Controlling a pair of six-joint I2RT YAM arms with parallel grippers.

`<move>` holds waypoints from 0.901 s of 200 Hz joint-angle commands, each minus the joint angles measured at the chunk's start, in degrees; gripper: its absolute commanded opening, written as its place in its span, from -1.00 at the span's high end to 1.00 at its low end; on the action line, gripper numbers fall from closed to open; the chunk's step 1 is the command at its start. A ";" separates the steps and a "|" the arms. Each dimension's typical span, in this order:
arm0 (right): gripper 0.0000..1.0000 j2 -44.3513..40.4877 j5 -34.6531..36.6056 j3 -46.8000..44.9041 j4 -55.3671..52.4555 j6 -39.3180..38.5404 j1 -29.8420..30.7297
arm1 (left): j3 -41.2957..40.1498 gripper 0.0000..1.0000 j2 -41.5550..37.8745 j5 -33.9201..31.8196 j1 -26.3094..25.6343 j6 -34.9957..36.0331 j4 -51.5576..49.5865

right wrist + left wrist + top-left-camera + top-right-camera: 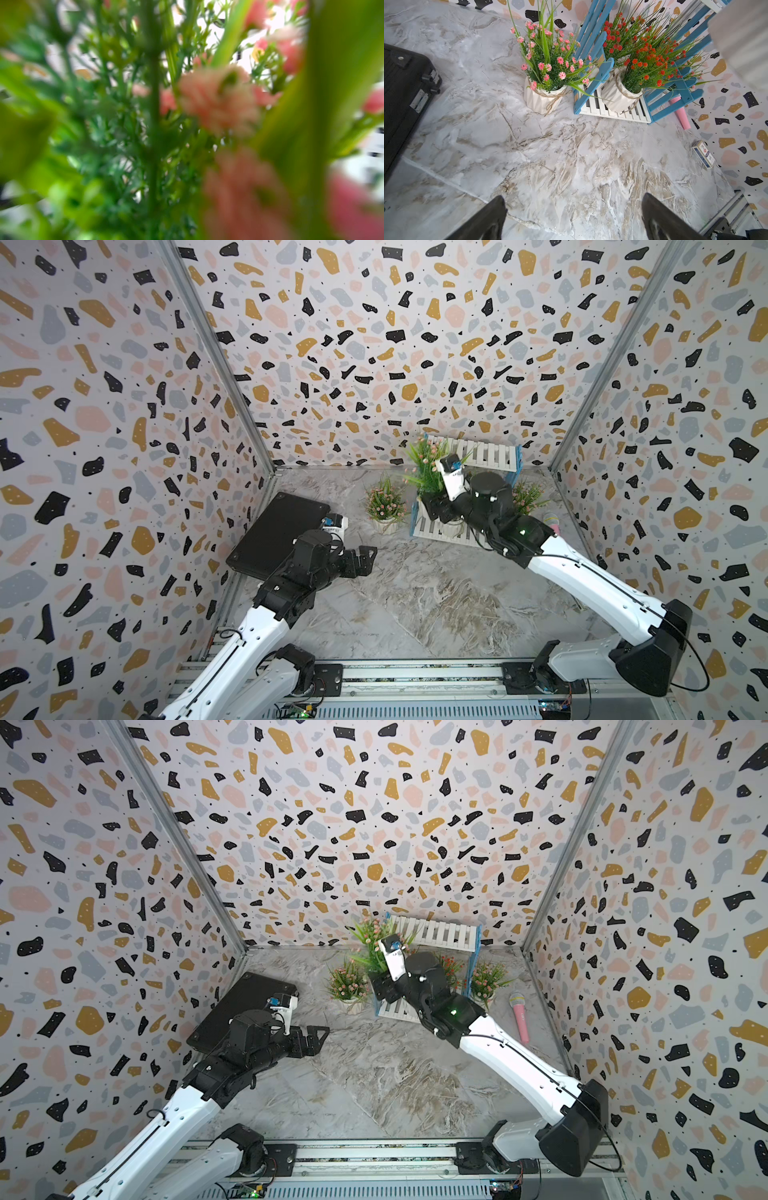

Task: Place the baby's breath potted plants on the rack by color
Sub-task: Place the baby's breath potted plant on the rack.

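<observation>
The rack point(482, 454) point(440, 932) stands at the back right, with white slats and blue side frames point(593, 41). Three orange-red baby's breath potted plants point(643, 62) sit on its lower tier. One pink plant point(384, 506) point(548, 62) stands on the table left of the rack, and another point(528, 495) stands to its right. My right gripper point(433, 506) point(383, 986) is shut on a third pink plant point(424, 464), held up over the rack's left end. Its foliage point(218, 99) fills the right wrist view and hides the jaws. My left gripper point(365, 558) point(573, 199) hangs open over bare table.
A flat black case point(278, 531) point(404, 93) lies at the left by the wall. A pink microphone point(519, 1015) lies right of the rack near the right wall. A small card box point(704, 153) lies by that wall. The marble tabletop point(415, 605) spreads in front.
</observation>
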 commanded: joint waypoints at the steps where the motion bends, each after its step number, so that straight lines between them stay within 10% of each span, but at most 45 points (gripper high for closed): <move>1: -0.45 2.57 -1.60 10.23 -5.70 -3.21 -5.31 | 1.05 -1.00 -0.15 0.62 0.43 0.07 1.47; 59: -0.42 14.36 -4.18 28.73 -11.09 -4.27 -17.04 | 0.80 -0.98 0.38 2.58 0.13 -0.67 2.56; 180: -0.39 17.80 -4.72 23.74 4.10 -2.46 -29.58 | 1.50 -0.97 0.66 1.06 -3.20 -0.48 4.17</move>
